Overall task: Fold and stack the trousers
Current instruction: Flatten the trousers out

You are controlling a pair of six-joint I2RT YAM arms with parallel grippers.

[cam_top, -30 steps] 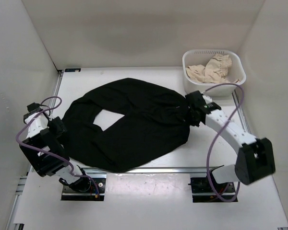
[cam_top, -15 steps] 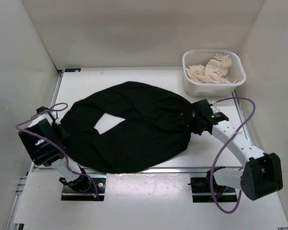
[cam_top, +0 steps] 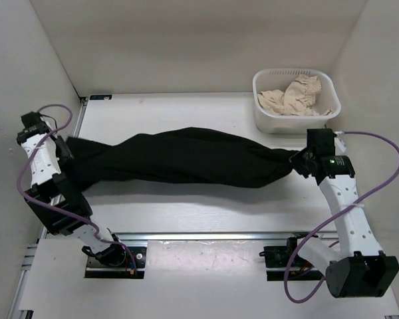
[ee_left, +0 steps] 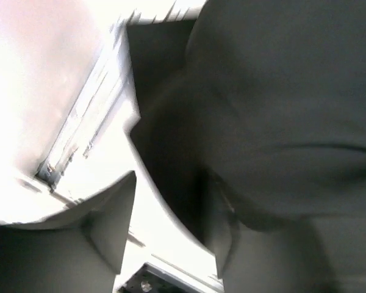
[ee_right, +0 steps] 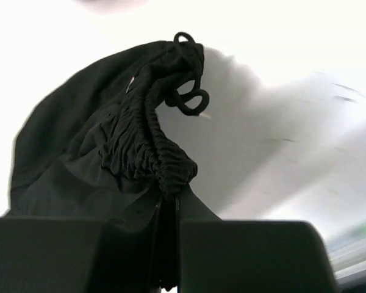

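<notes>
One gripper holds the plain black soft-fabric trousers [cam_top: 186,159] stretched as a long band across the middle of the flat white table [cam_top: 186,212]; the right gripper [cam_top: 299,161] is clamped tight on the bunched elastic waistband [ee_right: 158,152] (a drawstring loop [ee_right: 192,101] pokes out above it); the left gripper [cam_top: 65,149] is open at the opposite end by the table's left edge, its wrist view blurred; a white plastic basket [cam_top: 286,123] holding crumpled beige frilly cloth [cam_top: 292,96] sits far right

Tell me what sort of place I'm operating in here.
Likely a lab robot cell: plain white panels enclose the table, an aluminium rail runs along its near edge, and purple cables loop off both arms.
</notes>
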